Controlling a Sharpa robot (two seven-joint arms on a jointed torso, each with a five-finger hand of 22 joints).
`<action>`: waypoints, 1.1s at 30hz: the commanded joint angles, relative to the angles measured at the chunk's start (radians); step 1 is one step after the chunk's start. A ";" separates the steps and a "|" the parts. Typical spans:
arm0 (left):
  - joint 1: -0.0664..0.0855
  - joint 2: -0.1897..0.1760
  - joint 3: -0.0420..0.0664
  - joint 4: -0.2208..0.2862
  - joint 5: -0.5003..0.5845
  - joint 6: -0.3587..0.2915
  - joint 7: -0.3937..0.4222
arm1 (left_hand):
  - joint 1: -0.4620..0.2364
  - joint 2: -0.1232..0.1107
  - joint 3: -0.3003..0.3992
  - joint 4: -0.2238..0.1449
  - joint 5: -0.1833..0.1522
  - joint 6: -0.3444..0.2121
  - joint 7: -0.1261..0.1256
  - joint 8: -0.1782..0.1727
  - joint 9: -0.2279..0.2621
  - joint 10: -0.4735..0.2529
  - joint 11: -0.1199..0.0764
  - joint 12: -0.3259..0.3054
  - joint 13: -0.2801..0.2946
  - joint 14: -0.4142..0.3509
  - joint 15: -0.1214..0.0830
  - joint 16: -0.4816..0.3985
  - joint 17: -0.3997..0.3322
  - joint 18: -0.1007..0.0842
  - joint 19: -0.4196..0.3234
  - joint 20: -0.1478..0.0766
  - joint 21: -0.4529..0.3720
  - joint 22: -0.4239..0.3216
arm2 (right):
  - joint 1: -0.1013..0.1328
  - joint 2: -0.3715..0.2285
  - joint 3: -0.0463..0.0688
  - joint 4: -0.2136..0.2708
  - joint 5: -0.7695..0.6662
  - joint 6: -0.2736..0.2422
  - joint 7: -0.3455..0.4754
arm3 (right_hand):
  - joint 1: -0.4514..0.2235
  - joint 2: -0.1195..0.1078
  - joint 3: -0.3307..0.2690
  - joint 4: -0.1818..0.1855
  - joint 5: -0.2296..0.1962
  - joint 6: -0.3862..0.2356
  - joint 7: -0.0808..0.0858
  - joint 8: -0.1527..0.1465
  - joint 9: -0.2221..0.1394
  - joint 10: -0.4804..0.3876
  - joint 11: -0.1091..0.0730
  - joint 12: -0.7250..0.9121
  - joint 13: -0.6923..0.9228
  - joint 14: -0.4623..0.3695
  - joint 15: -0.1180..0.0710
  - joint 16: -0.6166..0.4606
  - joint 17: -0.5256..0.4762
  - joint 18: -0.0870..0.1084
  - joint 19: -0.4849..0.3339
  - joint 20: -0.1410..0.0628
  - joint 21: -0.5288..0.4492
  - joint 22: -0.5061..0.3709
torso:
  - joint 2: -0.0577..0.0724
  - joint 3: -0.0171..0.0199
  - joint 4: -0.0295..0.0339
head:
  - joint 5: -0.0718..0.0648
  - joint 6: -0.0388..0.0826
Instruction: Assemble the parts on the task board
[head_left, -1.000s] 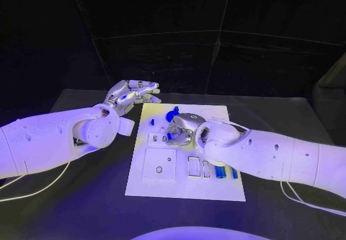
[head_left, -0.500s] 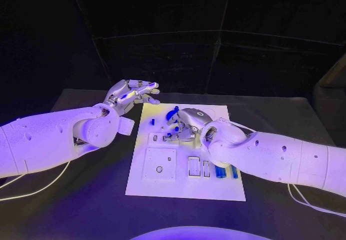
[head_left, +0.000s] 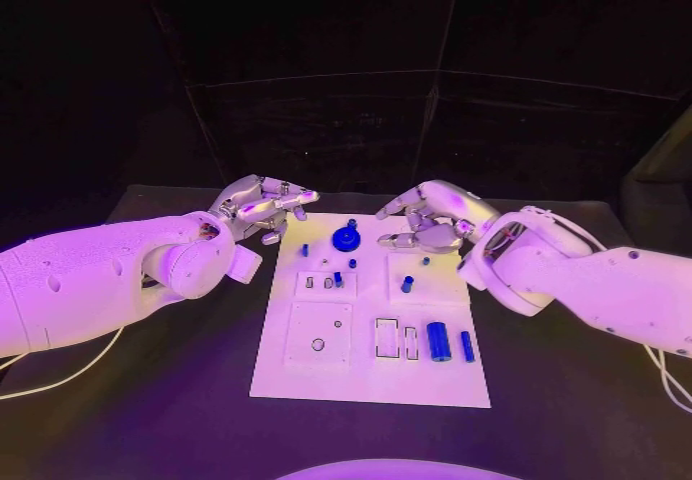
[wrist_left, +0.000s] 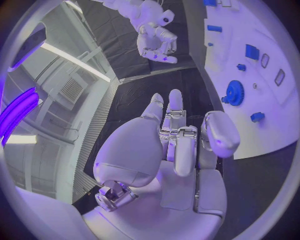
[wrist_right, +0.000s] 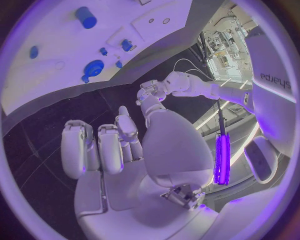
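The white task board (head_left: 320, 375) lies in the middle of the table. A blue gear (head_left: 346, 238) sits near its far edge, with small blue pegs (head_left: 338, 278) just nearer than it and blue cylinders (head_left: 438, 341) towards its near right. My left hand (head_left: 261, 206) hovers off the board's far left corner, fingers loosely bent, holding nothing. My right hand (head_left: 427, 224) hangs over the far right part of the board, also empty. The left wrist view shows the gear (wrist_left: 235, 92) and the right hand (wrist_left: 154, 38). The right wrist view shows the gear (wrist_right: 94, 67) and the left hand (wrist_right: 150, 97).
Black table (head_left: 173, 410) surrounds the board on all sides. White cables (head_left: 58, 385) trail on it by each arm. Rectangular slots (head_left: 387, 336) and a recessed plate (head_left: 319, 332) take up the board's near half.
My right hand has lifted off the middle of the board beside the gear and drawn back to the far right. The gear and pegs it hid now show. My left hand has barely moved.
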 joint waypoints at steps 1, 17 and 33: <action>0.008 0.009 0.001 -0.006 -0.285 0.099 -0.264 | -0.051 -0.001 -0.016 0.036 0.004 -0.008 0.002 0.020 0.010 -0.030 0.003 0.055 0.046 0.086 0.011 0.018 0.196 0.008 -0.012 0.004 0.000 -0.009 | 0.018 -0.036 0.002 0.001 0.190 0.093 0.038 | 0.011 0.002 -0.001 -0.008 0.006 0.009 -0.002 0.006 0.002 0.001 -0.004 -0.002 0.002 0.050 0.002 -0.007 -0.002 -0.002 -0.006 -0.001 -0.002 0.027 | -0.010 0.0011 -0.0005 | 0.004 -0.003; 0.058 0.140 -0.019 -0.066 -0.786 0.251 -0.727 | -0.168 -0.005 -0.120 0.236 -0.006 -0.143 -0.061 0.497 0.361 0.049 -0.049 0.830 0.770 0.105 -0.029 0.068 0.263 -0.030 0.049 -0.025 0.170 0.274 | 0.043 -0.098 0.004 -0.052 0.249 0.108 -0.001 | 0.013 0.007 -0.002 -0.009 0.016 0.017 -0.005 0.011 0.002 0.005 -0.006 0.003 0.005 0.049 0.000 -0.010 -0.007 -0.001 -0.008 -0.003 -0.003 0.024 | -0.036 0.0150 -0.0014 | 0.013 -0.020; 0.068 0.258 -0.042 -0.139 -0.825 0.256 -0.795 | -0.197 -0.011 -0.179 0.276 -0.008 -0.169 -0.075 0.562 0.422 0.061 -0.060 0.850 0.793 0.105 -0.040 0.068 0.263 -0.034 0.055 -0.037 0.183 0.299 | 0.043 -0.080 0.004 -0.077 0.241 0.112 -0.015 | 0.012 0.006 -0.005 -0.009 0.020 0.019 -0.005 0.012 0.002 0.006 -0.006 0.003 0.005 0.048 0.000 -0.012 -0.011 0.000 -0.010 -0.003 -0.005 0.020 | -0.033 0.0146 -0.0012 | 0.016 -0.025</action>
